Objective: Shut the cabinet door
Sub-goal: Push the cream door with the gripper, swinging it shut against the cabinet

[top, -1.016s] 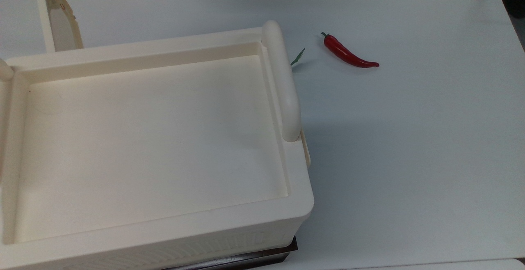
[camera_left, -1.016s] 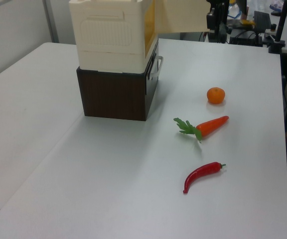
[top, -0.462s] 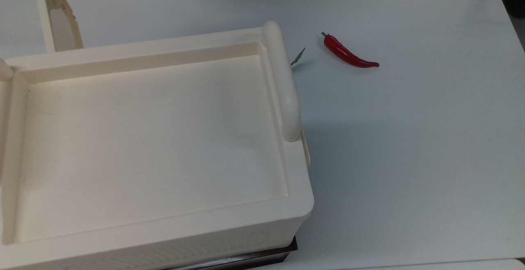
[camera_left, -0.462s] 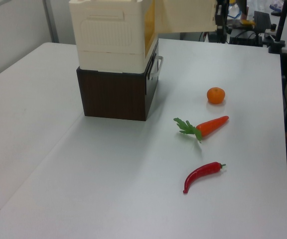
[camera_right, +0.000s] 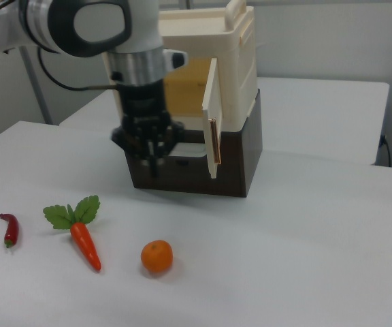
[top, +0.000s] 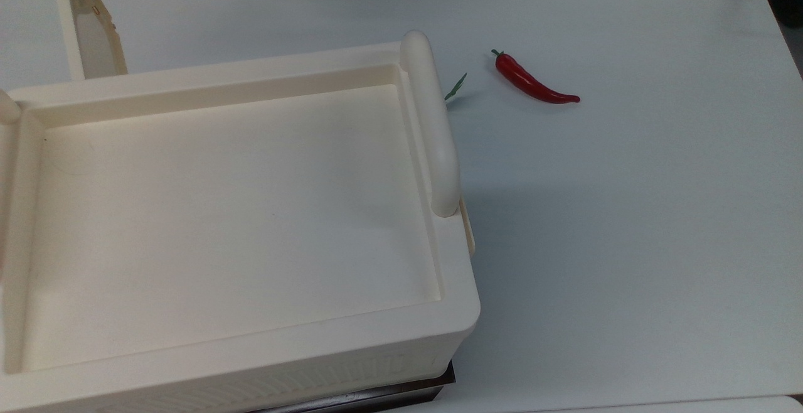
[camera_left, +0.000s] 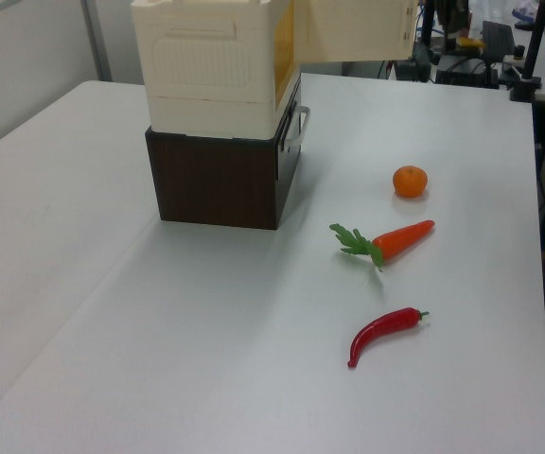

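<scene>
The cabinet (camera_right: pixel 233 61) is a big cream box on a dark base; its recessed top (top: pixel 232 212) shows in the top view. The cabinet door (camera_right: pixel 212 122) stands swung out, edge-on in the right view. It is a flat cream panel (camera_left: pixel 353 28) in the left view and sits at the top view's upper left (top: pixel 88 30). My gripper (camera_right: pixel 154 155) hangs in front of the cabinet's open front, to the right view's left of the door and apart from it. It is shut and holds nothing.
On the white table (camera_right: pixel 305 231) lie an orange (camera_right: pixel 157 257), a carrot (camera_right: pixel 84 238) with green leaves and a red chili (top: pixel 533 80). In the left view they lie to the right of the cabinet, with the chili (camera_left: pixel 384 333) nearest.
The gripper's fingers have slid out over the top view's upper edge. In the left view the arm has moved right, clear of the door. The door has not moved.
</scene>
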### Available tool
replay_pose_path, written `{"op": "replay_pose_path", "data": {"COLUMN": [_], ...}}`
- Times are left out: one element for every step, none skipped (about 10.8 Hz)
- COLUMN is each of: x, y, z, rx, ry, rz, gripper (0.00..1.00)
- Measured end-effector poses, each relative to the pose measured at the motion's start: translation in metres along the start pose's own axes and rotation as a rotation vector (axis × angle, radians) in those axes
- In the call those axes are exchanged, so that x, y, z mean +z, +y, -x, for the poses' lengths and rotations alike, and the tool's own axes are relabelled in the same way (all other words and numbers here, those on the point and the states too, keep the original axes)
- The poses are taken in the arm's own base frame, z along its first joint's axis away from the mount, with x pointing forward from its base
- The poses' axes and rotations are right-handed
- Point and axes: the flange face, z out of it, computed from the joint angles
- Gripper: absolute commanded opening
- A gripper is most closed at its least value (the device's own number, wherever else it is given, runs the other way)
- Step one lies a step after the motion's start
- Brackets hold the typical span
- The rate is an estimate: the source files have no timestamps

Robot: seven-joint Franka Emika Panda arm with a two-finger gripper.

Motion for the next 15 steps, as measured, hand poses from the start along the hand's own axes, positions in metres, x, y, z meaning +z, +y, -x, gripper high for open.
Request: {"op": "replay_pose_path", "data": {"x": [-0.002,-0.005,-0.008,-0.013,-0.015,-0.016,-0.016,-0.015,-0.012,-0.006,-0.001,0.000,-0.001,-0.002,-0.002], "y": [0.020,0.039,0.054,0.068,0.080,0.092,0.103,0.112,0.119,0.124,0.126,0.124,0.118,0.112,0.104], "z": [0.020,0.039,0.055,0.066,0.073,0.075,0.071,0.064,0.055,0.045,0.037,0.028,0.019,0.008,-0.003], "rx": [-0.117,-0.223,-0.299,-0.343,-0.373,-0.395,-0.406,-0.421,-0.432,-0.436,-0.444,-0.457,-0.474,-0.494,-0.516], "ry": [0.016,0.032,0.048,0.062,0.071,0.103,0.160,0.209,0.244,0.264,0.268,0.269,0.273,0.278,0.281], "rz": [0.034,0.074,0.122,0.180,0.240,0.296,0.350,0.404,0.446,0.468,0.473,0.474,0.475,0.475,0.467], "gripper": [0.00,0.00,0.00,0.00,0.00,0.00,0.00,0.00,0.00,0.00,0.00,0.00,0.00,0.00,0.00]}}
